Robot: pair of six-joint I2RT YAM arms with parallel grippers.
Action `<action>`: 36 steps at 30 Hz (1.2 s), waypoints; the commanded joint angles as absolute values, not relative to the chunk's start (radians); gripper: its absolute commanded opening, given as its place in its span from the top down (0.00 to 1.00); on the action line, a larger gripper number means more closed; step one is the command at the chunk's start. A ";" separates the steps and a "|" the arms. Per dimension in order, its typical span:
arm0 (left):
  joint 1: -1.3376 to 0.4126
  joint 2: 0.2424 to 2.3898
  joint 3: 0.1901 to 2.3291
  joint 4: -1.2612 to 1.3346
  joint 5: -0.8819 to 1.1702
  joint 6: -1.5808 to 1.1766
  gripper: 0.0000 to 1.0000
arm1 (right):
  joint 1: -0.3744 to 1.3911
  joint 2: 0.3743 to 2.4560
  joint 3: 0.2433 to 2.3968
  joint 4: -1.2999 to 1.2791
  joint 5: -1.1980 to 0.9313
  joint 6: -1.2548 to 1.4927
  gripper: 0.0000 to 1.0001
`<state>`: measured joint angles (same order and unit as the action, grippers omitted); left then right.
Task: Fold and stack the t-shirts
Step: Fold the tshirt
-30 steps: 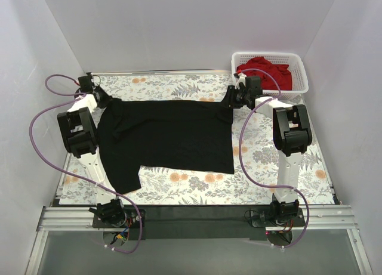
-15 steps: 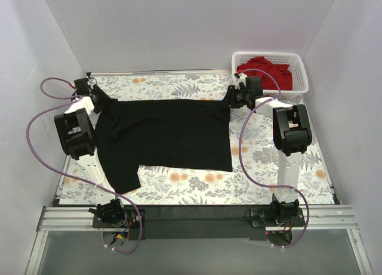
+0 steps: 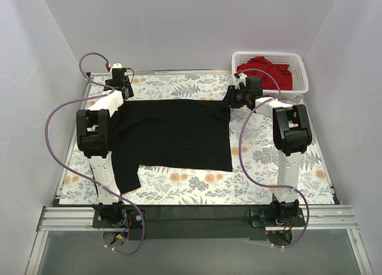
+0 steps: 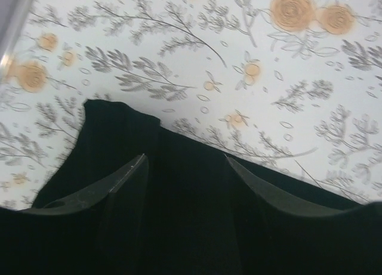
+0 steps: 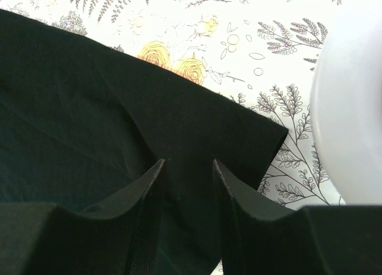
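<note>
The black t-shirt (image 3: 173,135) lies spread flat on the floral table, one sleeve hanging toward the near left. My left gripper (image 3: 119,90) hovers at its far left corner. In the left wrist view this gripper (image 4: 185,157) is open, its fingers apart above the black cloth (image 4: 107,138) near the shirt's edge. My right gripper (image 3: 231,99) is at the far right corner. In the right wrist view it (image 5: 188,162) stands open, fingers apart over the cloth (image 5: 71,96), and a crease runs to the left finger. The red t-shirt (image 3: 268,73) lies crumpled in the basket.
The white lattice basket (image 3: 301,78) stands at the back right corner, close behind the right gripper. Bare floral table (image 3: 268,161) shows right of the shirt and along its near edge. White walls enclose the table on three sides.
The left gripper opened and let go of the shirt's far left corner, then swung right and inward. The shirt's left edge has drawn in slightly. The right arm has not moved.
</note>
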<state>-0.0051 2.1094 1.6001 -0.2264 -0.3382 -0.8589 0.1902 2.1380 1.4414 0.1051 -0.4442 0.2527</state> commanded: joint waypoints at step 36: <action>0.083 2.201 1.706 -0.287 -0.597 -0.862 1.00 | 0.199 2.184 1.378 0.127 -0.413 0.284 0.64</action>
